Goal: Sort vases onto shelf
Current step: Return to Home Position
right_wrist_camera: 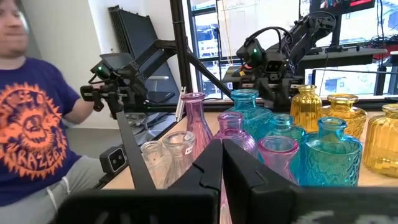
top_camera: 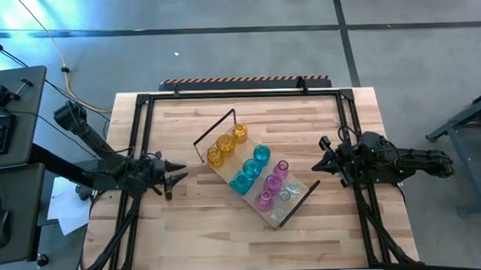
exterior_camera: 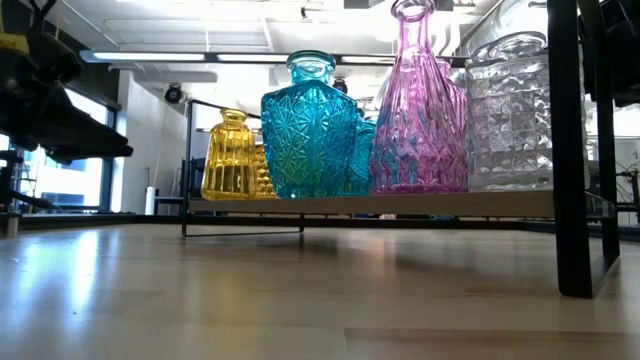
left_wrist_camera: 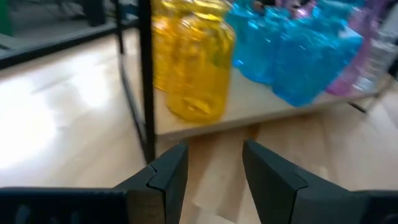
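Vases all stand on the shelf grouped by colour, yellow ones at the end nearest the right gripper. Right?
No. The high view shows the yellow vases at the shelf end nearest the left gripper, not the right gripper.

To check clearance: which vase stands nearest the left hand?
The yellow vase at the shelf's end; every other vase stands farther from the left hand.

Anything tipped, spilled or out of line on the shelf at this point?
Nothing stands out: the vases stand upright on the shelf, grouped yellow, blue, pink, clear. Only the shelf sits diagonal to the table.
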Action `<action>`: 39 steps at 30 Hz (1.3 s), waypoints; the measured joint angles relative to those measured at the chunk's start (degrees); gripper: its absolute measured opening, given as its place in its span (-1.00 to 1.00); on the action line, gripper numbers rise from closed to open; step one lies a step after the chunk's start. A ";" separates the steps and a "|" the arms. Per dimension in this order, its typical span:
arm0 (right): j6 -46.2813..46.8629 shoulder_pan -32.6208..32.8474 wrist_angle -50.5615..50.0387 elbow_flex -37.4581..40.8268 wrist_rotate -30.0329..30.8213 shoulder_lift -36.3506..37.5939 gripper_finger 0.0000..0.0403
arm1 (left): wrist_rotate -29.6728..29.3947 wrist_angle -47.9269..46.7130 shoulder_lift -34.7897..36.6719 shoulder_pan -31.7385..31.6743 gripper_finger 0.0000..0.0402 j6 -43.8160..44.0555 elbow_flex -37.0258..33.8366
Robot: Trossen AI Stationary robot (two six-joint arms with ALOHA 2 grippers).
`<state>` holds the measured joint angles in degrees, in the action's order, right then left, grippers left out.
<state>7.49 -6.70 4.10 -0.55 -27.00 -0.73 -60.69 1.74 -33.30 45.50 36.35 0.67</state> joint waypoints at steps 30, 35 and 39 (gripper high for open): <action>-0.02 0.00 0.00 0.04 0.02 -0.02 -1.00 | 12.46 2.60 32.97 -12.92 -0.29 -28.43 0.24; -0.02 0.00 0.00 0.04 0.03 -0.06 -1.00 | 21.94 2.34 33.09 -18.01 -0.29 -32.22 0.02; -0.02 0.00 0.00 0.04 0.04 -0.07 -1.00 | 31.19 2.34 33.10 -21.56 -0.29 -38.35 0.02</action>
<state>7.46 -6.70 4.10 -0.51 -26.96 -0.80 -29.50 4.08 -0.21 23.94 -2.00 0.69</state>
